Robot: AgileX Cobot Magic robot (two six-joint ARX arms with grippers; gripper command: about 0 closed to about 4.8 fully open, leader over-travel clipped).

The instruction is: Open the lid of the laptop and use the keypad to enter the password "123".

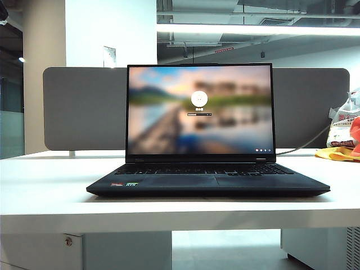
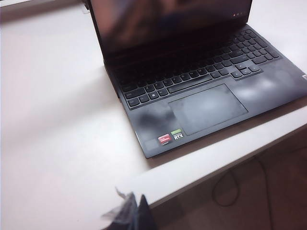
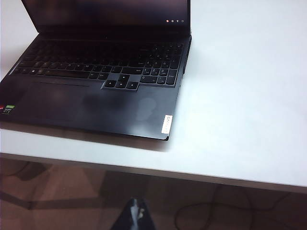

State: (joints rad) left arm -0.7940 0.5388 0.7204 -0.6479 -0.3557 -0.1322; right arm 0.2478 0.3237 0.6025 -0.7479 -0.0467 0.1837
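Note:
The black laptop sits in the middle of the white table with its lid raised upright. The screen shows a blurred landscape with a login circle and entry bar. The keypad lies exposed below the screen, behind the trackpad. Neither gripper appears in the exterior view. In the left wrist view my left gripper is shut and empty at the table's front edge, well short of the laptop and its keypad. In the right wrist view my right gripper is shut and empty, hanging off the table's front edge, short of the laptop and its number keys.
A grey rounded divider board stands behind the laptop. At the back right lie a plastic bag and a yellow item, with a grey cable running toward them. Cables lie on the floor below the table edge.

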